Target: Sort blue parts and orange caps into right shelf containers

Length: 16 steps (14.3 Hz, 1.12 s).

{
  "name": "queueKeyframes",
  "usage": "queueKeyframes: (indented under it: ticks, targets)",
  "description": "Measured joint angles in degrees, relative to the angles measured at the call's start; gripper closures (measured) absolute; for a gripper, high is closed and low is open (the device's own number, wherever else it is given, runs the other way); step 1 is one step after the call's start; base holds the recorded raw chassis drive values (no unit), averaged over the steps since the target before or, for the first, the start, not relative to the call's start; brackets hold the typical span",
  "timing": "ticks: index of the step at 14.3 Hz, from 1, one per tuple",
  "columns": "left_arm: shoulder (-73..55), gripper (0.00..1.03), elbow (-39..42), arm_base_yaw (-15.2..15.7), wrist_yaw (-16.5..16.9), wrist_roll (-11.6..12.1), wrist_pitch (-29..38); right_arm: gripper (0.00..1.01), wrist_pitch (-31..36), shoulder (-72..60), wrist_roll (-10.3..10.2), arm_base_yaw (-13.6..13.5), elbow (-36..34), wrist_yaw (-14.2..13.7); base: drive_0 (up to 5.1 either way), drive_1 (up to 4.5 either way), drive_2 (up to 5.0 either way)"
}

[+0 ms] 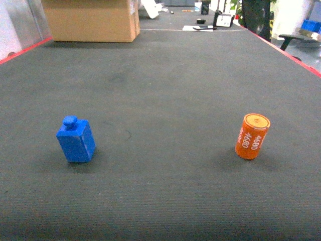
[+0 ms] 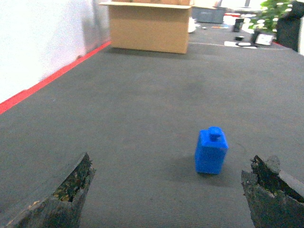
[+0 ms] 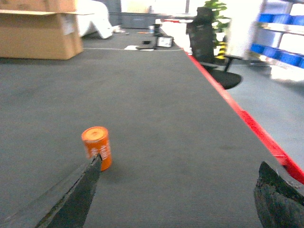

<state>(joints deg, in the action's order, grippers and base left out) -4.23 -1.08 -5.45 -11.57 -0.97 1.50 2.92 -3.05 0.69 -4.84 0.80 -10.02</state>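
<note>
Dark grey mat [image 1: 165, 90], red-edged, cardboard box [image 1: 90, 19] at far left corner. Blue part [image 1: 76, 140] upright toward left edge; orange cap [image 1: 252, 136] upright toward right edge, well apart. Left gripper [image 2: 171, 194] spread wide short of blue part; right gripper [image 3: 178, 197] spread wide, orange cap just beyond its left finger.

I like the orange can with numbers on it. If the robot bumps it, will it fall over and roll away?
Probably, yes. The orange cap is a round cylinder standing on its flat end, so a bump near the top could tip it. Once on its curved side it would likely roll, though the dark mat looks ribbed and might slow it. It seems stiff, not squishy.
</note>
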Motion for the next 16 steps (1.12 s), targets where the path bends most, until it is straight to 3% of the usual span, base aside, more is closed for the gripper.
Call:
queueKeyframes:
  ticks: [1, 2, 3, 5, 7, 11, 13, 16]
  targets:
    - [-7.6, 0.05, -0.5, -5.9, -9.7, -0.2, 5.8, 0.03, 5.0, -5.9, 0.6, -5.9, 0.0, -7.5, 0.0, 0.00, 0.0]
    - [-15.5, 0.05, -1.6, -8.2, -16.4, -0.1, 12.9, 0.03, 12.0, -13.2, 0.7, -9.7, 0.1, -12.5, 0.0, 0.00, 0.0]
    - [-22.2, 0.05, -3.5, -7.5, -16.7, 0.0, 18.9, 0.03, 18.3, -20.5, 0.7, -11.0, 1.0, -13.5, 0.0, 0.00, 0.0]
    - [-37.8, 0.05, -10.4, -4.9, -10.8, 0.7, 30.7, 0.03, 31.7, -37.6, -0.3, -10.7, 7.2, -9.4, 0.0, 0.00, 0.0]
    - [-53.4, 0.05, -18.9, -3.3, -4.7, 0.6, 34.2, 0.03, 39.6, -57.3, -2.6, -9.7, 16.7, -4.1, 0.0, 0.00, 0.0]
    - [-73.8, 0.05, -32.6, -3.4, 0.9, -0.8, 32.3, 0.03, 35.3, -83.2, -6.9, -8.1, 32.3, 1.8, 0.0, 0.00, 0.0]
    - [-81.8, 0.05, -37.0, -4.3, 2.3, -1.0, 31.2, 0.03, 33.2, -89.0, -9.0, -7.8, 37.7, 3.5, 0.0, 0.00, 0.0]
    - [-89.3, 0.05, -41.2, -4.9, 4.2, -2.1, 30.3, 0.03, 31.1, -95.3, -10.0, -7.8, 42.9, 4.5, 0.0, 0.00, 0.0]
